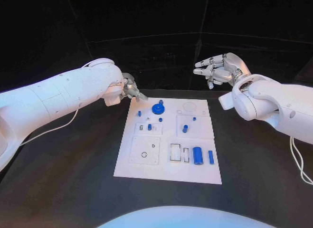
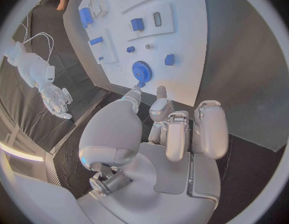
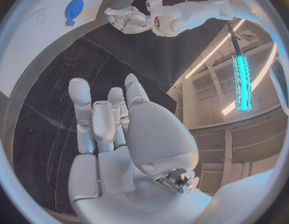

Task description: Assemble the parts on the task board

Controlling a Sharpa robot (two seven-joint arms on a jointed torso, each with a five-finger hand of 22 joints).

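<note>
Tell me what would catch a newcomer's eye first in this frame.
The white rectangular task board lies in the middle of the black table, dotted with small blue parts. The round blue toothed gear near its far end stands out most. The silver left hand hovers by the board's far left corner, holding nothing, while the silver right hand is raised above the table beyond the far right corner, fingers apart.

The task board (image 1: 129,171) lies on the bench (image 1: 67,190), centred before me. A gear (image 1: 157,109) sits on its far part, left of centre; a cylinder (image 1: 197,155) and a thin bar (image 1: 211,157) lie side by side near its near right corner. My left hand (image 1: 131,90) hangs at the far left corner, my right hand (image 1: 221,69) beyond the far right corner.
</note>
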